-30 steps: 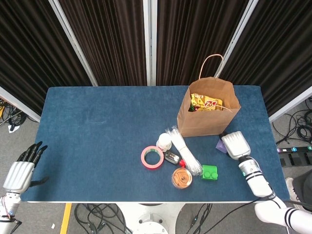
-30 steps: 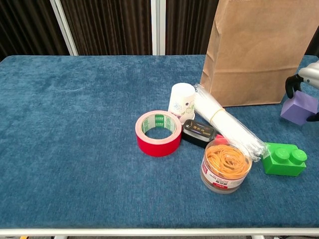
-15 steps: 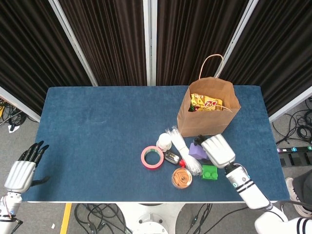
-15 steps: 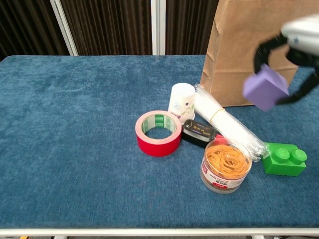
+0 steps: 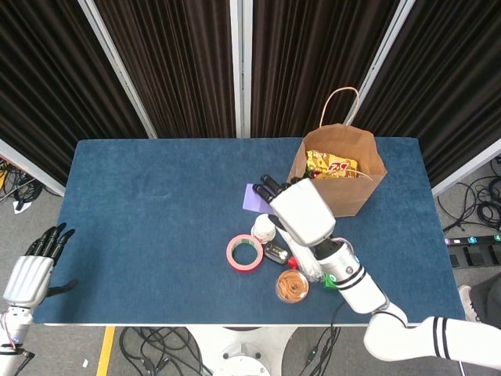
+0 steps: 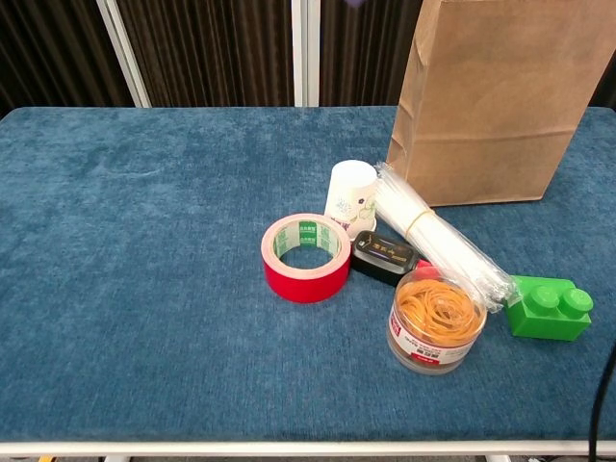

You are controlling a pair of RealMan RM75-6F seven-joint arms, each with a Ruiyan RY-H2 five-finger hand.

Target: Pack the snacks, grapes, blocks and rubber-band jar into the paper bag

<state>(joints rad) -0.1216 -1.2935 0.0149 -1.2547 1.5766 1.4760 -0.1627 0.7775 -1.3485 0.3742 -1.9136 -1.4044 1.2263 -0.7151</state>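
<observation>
The brown paper bag point(image 5: 348, 196) point(image 6: 491, 106) stands upright at the table's back right, with a yellow snack packet point(image 5: 333, 166) inside it. My right hand point(image 5: 301, 211) is raised high, just left of the bag's mouth, and holds a purple block point(image 5: 254, 198) in its fingers. In the chest view only a purple sliver shows at the top edge. The rubber-band jar point(image 5: 291, 286) point(image 6: 435, 322) stands near the front edge. A green block point(image 6: 549, 308) lies to its right; my forearm mostly hides it in the head view. My left hand point(image 5: 31, 270) hangs off the front left corner, fingers apart and holding nothing.
A red tape roll point(image 5: 244, 253) point(image 6: 306, 256), a white cup point(image 5: 264, 227) point(image 6: 350, 197), a small black item point(image 6: 383, 256) and a clear wrapped bundle point(image 6: 438, 241) crowd together in front of the bag. The blue table point(image 5: 156, 219) reaches left from there.
My right hand lifted the purple block from the table right of the bag and swept it up and left, out of the chest view. The left hand has barely moved.
</observation>
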